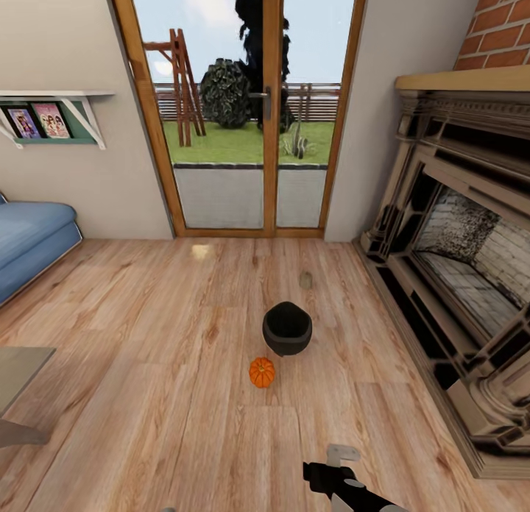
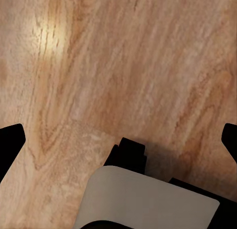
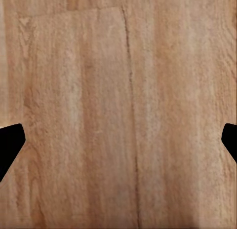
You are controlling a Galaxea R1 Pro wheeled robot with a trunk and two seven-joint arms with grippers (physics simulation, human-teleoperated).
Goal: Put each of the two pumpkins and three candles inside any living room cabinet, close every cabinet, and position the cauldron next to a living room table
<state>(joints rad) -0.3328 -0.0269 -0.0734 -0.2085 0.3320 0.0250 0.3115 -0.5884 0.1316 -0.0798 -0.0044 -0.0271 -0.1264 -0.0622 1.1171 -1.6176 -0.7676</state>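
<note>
While both of your hands hang over bare floor (image 1: 147, 394), neither has hold of anything: in each wrist view the dark fingertips sit at the far edges of the frame with only wood planks between them, so the right hand (image 3: 118, 137) and the left hand (image 2: 118, 140) both read as spread wide and empty, and the left wrist view also catches a pale block of the robot's own body beneath it. In the head view your right arm (image 1: 346, 482) pokes in low, well short of anything. Ahead of it, the nearest thing is a pumpkin (image 1: 262, 372), standing on the floor just in front of the cauldron (image 1: 287, 328), close but seemingly not touching. You should expect the pumpkin to be light, stiff and rounded, so its ribbed sides may slip; close across its widest middle from above. The cauldron looks bulkier and probably heavier, and its open rim is the likeliest place to pinch. Beyond it, toward the glass door (image 1: 250, 107), a small dull candle (image 1: 305, 279) rests on the floor, short and rigid, best taken across its round sides. The fireplace (image 1: 456, 262) stands to the right.
</note>
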